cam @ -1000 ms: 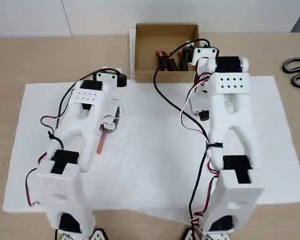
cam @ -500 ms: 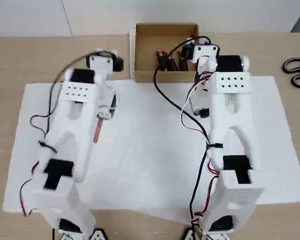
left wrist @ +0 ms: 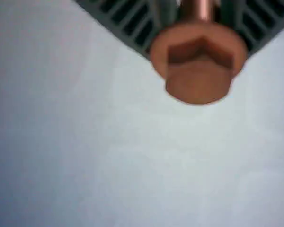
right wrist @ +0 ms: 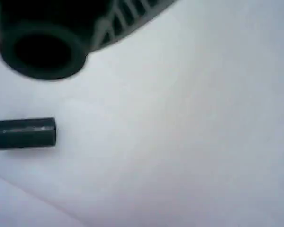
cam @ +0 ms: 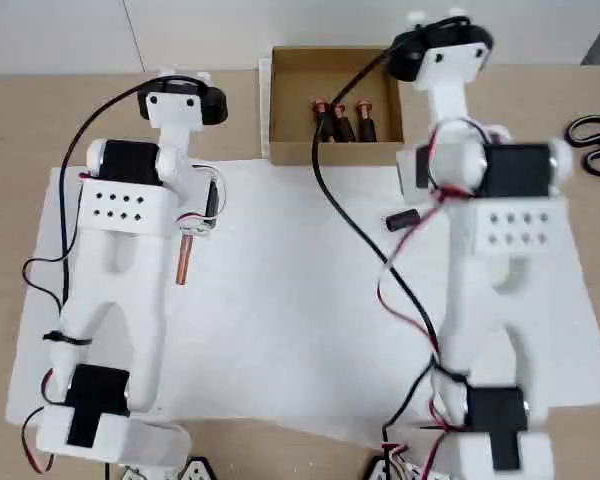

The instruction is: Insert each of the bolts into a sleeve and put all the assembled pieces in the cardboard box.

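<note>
My left gripper [cam: 193,228] is shut on a copper bolt [cam: 183,262], held above the white sheet's left half; its hex head [left wrist: 199,66] juts out from between the ribbed fingers [left wrist: 128,16]. My right gripper [cam: 425,210] is shut on a black sleeve [cam: 404,219] just in front of the cardboard box [cam: 280,100]. The sleeve's open bore [right wrist: 40,52] faces the wrist camera. A second black sleeve [right wrist: 26,134] lies flat on the sheet beyond it. Three bolt-and-sleeve pieces [cam: 342,120] lie in the box.
A white paper sheet [cam: 300,330] covers the tan table between and under both arms. Black-handled scissors [cam: 595,140] lie at the table's right edge. A black cable [cam: 350,215] trails from the right arm across the sheet's middle.
The left arm has swung left and forward, carrying the bolt with it. The right arm has risen and shifted right, its wrist now over the box's far corner, sleeve still held.
</note>
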